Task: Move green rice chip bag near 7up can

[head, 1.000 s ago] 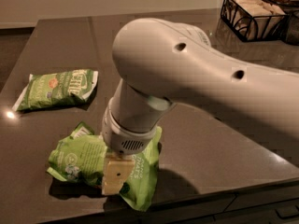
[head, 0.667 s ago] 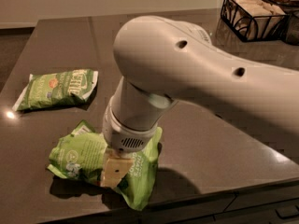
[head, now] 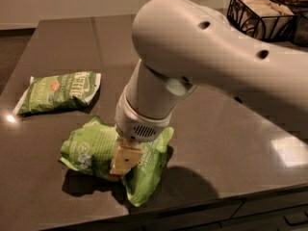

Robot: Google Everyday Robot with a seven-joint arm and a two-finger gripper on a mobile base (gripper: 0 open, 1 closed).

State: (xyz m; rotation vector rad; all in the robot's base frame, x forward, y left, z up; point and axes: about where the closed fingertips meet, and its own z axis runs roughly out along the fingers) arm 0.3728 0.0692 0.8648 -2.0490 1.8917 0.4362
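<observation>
Pinching the large crinkled lime-green rice chip bag [head: 91,146] at its middle, I am clamping my cream two-finger gripper [head: 123,163] low over the dark brown tabletop [head: 216,129].

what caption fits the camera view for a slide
Gripper down on the green rice chip bag near the table's front edge.

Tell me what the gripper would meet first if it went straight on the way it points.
The gripper points downward at the green rice chip bag, so that bag comes first, likely then the dark tabletop beneath. Whether they touch now is unclear.
</observation>
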